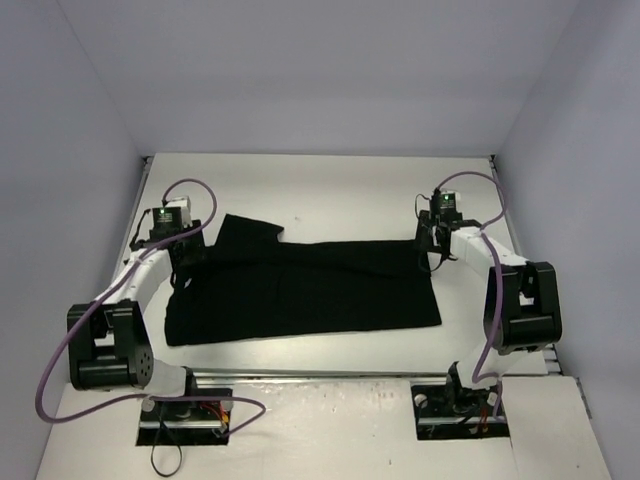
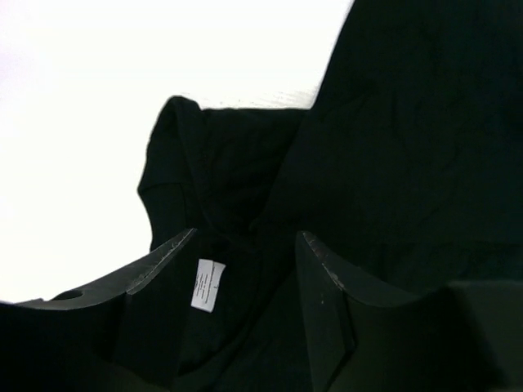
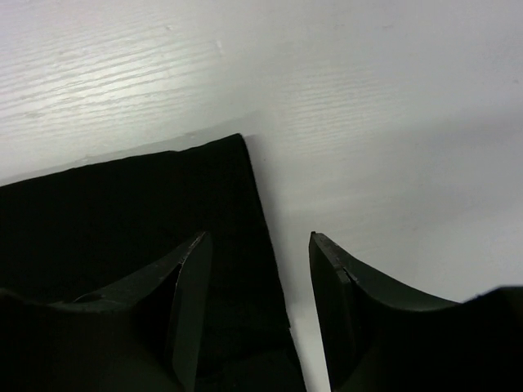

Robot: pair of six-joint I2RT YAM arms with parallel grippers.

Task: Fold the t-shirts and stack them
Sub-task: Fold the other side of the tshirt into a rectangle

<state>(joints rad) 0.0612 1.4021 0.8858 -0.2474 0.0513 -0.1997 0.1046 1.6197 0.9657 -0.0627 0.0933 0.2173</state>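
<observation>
Lying flat on the table (image 1: 330, 190) — t-shirt (image 1: 300, 290) (black)

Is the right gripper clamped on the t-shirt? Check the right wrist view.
No: the right gripper is open, its fingers apart over the t-shirt corner lying flat on the table.
</observation>
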